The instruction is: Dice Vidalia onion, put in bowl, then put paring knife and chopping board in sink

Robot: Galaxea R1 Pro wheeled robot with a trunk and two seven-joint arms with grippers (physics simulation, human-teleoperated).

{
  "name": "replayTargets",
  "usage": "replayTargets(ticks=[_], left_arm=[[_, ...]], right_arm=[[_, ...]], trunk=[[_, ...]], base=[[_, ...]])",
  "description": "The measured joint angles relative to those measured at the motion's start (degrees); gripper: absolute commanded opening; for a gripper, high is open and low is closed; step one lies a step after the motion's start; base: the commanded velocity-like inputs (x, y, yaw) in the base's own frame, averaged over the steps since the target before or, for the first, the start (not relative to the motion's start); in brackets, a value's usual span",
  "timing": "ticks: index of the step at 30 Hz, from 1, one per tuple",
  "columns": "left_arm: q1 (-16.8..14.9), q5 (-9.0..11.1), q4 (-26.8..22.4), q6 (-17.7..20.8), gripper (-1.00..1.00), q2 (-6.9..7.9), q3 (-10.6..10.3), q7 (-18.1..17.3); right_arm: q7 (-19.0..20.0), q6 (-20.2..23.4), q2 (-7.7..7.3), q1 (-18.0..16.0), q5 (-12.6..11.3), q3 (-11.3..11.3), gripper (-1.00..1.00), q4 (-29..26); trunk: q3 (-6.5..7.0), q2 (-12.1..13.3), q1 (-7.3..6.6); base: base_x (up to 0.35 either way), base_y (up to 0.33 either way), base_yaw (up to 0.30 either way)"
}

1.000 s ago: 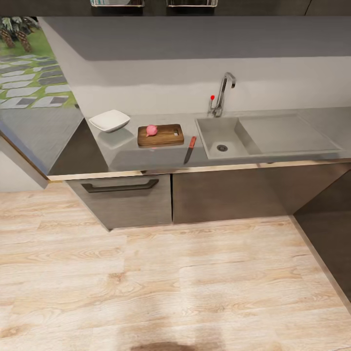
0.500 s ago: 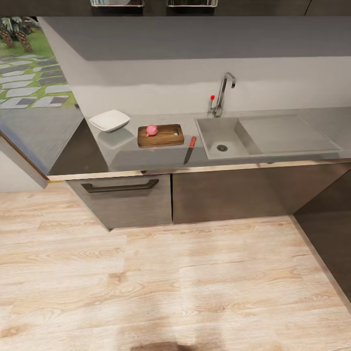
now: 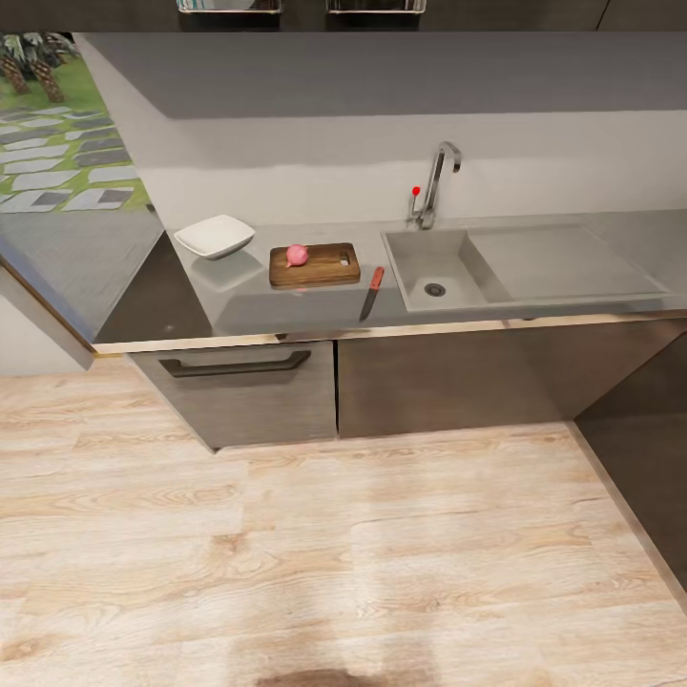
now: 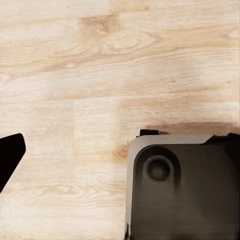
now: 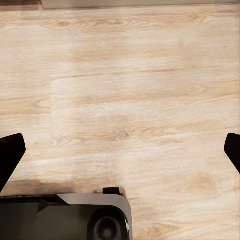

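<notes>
Glossy grey countertop (image 3: 286, 310): white bowl (image 3: 216, 236), chopping board (image 3: 315, 264) bearing Vidalia onion (image 3: 297, 254), paring knife (image 3: 372, 292), sink (image 3: 448, 272), left to right. Right gripper (image 5: 120, 150) fingertips wide apart over wood floor (image 5: 130, 90); left gripper (image 4: 10, 155) spread: cannot tell.

Head camera: high, set back from the countertop (image 3: 286, 315), facing forward and down; takes in the sink (image 3: 439, 272), cabinet fronts and a broad stretch of wood floor (image 3: 334, 553)

Left wrist camera: pointing straight down, close to floor planks (image 4: 100, 75), robot base (image 4: 185, 190) in frame

Right wrist camera: likewise downward, same planks (image 5: 125, 100) and base (image 5: 90, 217)

Shared by all three: the floor
</notes>
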Motion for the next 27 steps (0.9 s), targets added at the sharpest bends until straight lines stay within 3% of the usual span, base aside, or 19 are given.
replayTargets(ticks=[4, 5, 14, 17, 20, 27], left_arm=[[4.5, -0.1, 0.0, -10.9, 1.00, 0.44, 0.0, 0.1], [5.1, -0.1, 0.0, -12.0, 1.00, 0.46, 0.0, 0.1], [11.8, -0.1, -0.1, -12.2, 1.00, -0.10, 0.0, 0.1], [12.2, 1.1, -0.2, -12.2, 1.00, -0.52, 0.0, 2.6], [12.8, 1.3, 0.0, -12.3, 1.00, -1.39, 0.1, 7.7], [18.6, 0.9, 0.0, -12.2, 1.00, -1.53, 0.1, 9.0]], right_arm=[[0.0, 0.0, 0.00, 0.0, 0.0, 0.0, 1.00, 0.0], [0.0, 0.0, -0.02, 0.0, 0.0, 0.0, 1.00, 0.0], [0.0, 0.0, 0.00, 0.0, 0.0, 0.0, 1.00, 0.5], [0.0, 0.0, -0.06, 0.0, 0.0, -0.1, 1.00, 0.8], [0.0, -0.1, -0.08, 0.0, 0.1, -0.1, 1.00, 1.3], [0.0, -0.1, -0.08, 0.0, 0.1, -0.1, 1.00, 1.6]], trunk=[[0.00, 0.0, 0.00], [0.00, 0.0, 0.00], [0.00, 0.0, 0.00], [0.00, 0.0, 0.00], [-0.01, 0.0, 0.00], [-0.01, 0.0, 0.00]], base=[[0.000, 0.000, 0.000], [0.000, 0.000, 0.000], [0.000, 0.000, 0.000], [0.000, 0.000, 0.000], [0.000, 0.000, 0.000], [0.000, 0.000, 0.000]])
